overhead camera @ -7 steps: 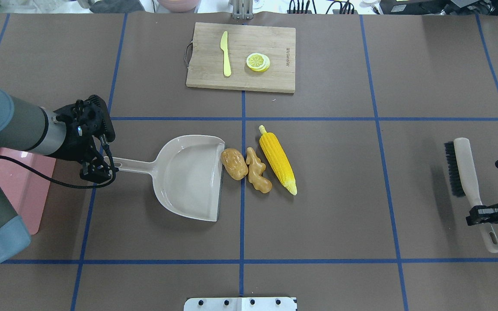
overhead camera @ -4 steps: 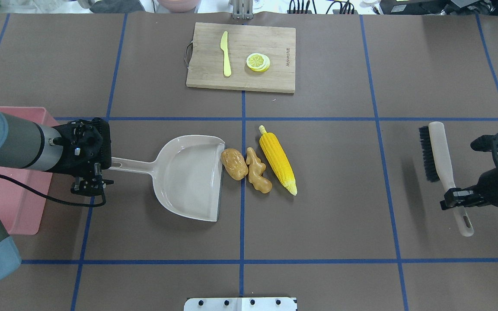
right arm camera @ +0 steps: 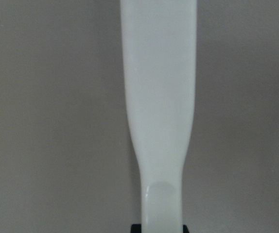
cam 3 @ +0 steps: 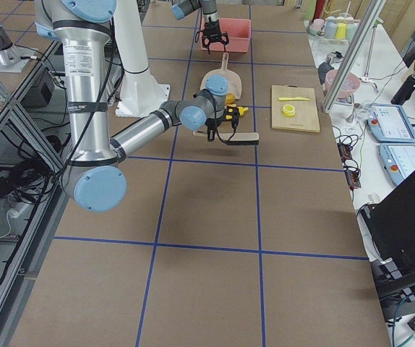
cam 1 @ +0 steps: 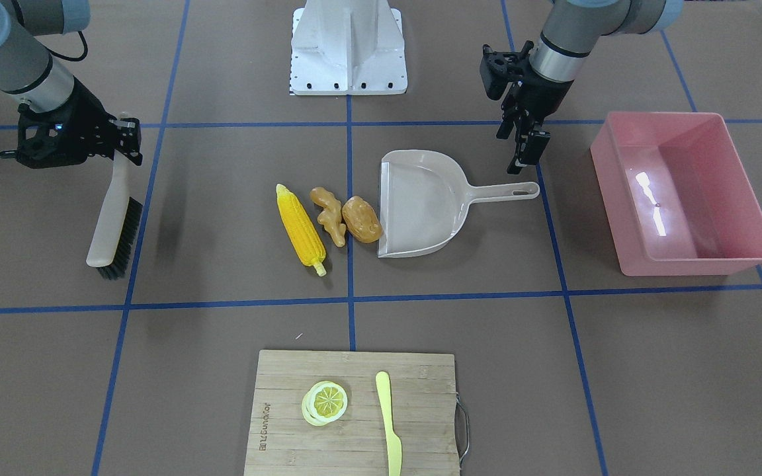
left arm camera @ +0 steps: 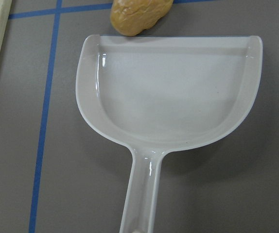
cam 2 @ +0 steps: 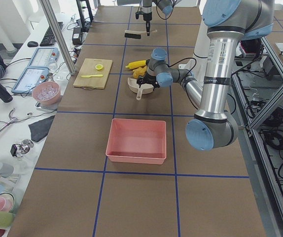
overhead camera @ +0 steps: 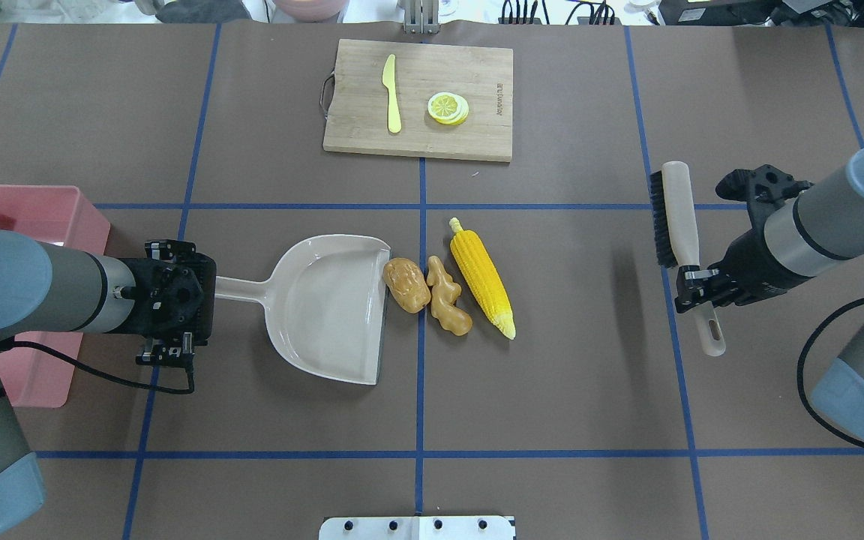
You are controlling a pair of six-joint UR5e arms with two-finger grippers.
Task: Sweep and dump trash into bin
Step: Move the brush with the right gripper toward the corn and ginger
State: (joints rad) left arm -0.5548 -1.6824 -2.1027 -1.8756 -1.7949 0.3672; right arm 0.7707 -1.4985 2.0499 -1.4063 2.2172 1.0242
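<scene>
The corn cob (overhead camera: 481,276), ginger root (overhead camera: 447,296) and potato (overhead camera: 406,285) lie side by side on the table, the potato touching the open edge of the beige dustpan (overhead camera: 327,307). My left gripper (overhead camera: 169,298) is open and hangs over the end of the dustpan's handle (cam 1: 507,192). The left wrist view shows the pan (left arm camera: 168,92) and the potato (left arm camera: 139,14). My right gripper (overhead camera: 698,289) is shut on the handle of a black-bristled brush (overhead camera: 676,214), held above the table right of the corn. The pink bin (cam 1: 678,192) stands behind my left arm.
A wooden cutting board (overhead camera: 477,75) at the far middle carries a pale yellow knife (overhead camera: 391,94) and a lemon slice (overhead camera: 447,107). The robot's white base plate (overhead camera: 417,527) sits at the near edge.
My left gripper has come down and inward to the end of the dustpan's handle. My right arm has carried the brush inward toward the corn and farther from the robot.
</scene>
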